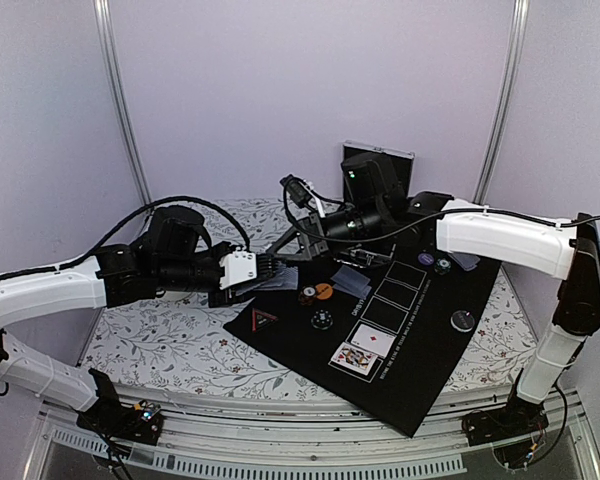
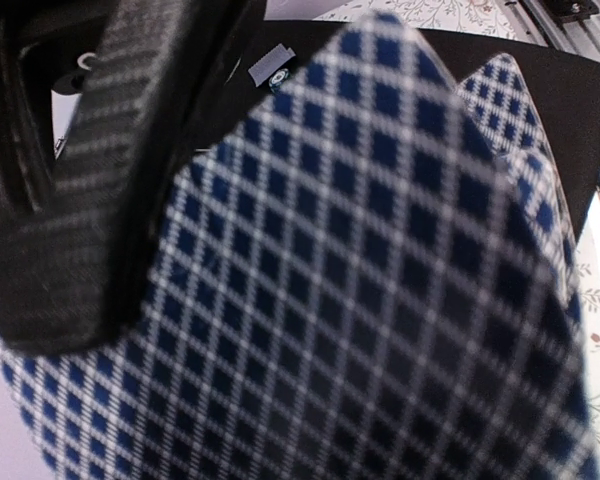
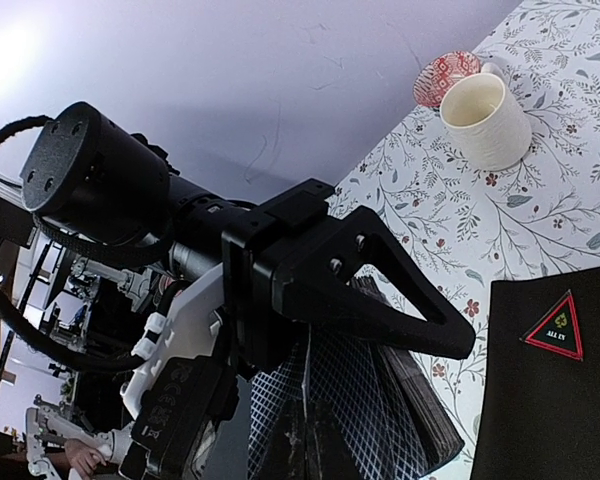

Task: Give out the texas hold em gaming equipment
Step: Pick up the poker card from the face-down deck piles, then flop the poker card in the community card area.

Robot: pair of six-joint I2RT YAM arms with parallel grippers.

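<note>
My left gripper (image 1: 270,268) grips a deck of playing cards (image 3: 416,406) with blue diamond backs, held in the air at the mat's left corner. My right gripper (image 1: 298,252) meets it from the right and is shut on the top card (image 3: 341,406). That card (image 2: 360,280) fills the left wrist view, with another card (image 2: 520,130) showing behind it. On the black mat (image 1: 420,370) lie two face-up cards (image 1: 363,350), an orange button disc (image 1: 321,292), a striped chip (image 1: 322,320), two chips (image 1: 433,262) and a dark disc (image 1: 464,320).
A cream cup (image 3: 485,120) and a small red-patterned bowl (image 3: 445,78) stand on the flowered tablecloth beyond the mat. A red "ALL IN" triangle (image 1: 264,320) lies on the mat's left corner. Face-down cards (image 1: 352,283) rest near the mat's far edge. A black case (image 1: 380,165) stands at the back.
</note>
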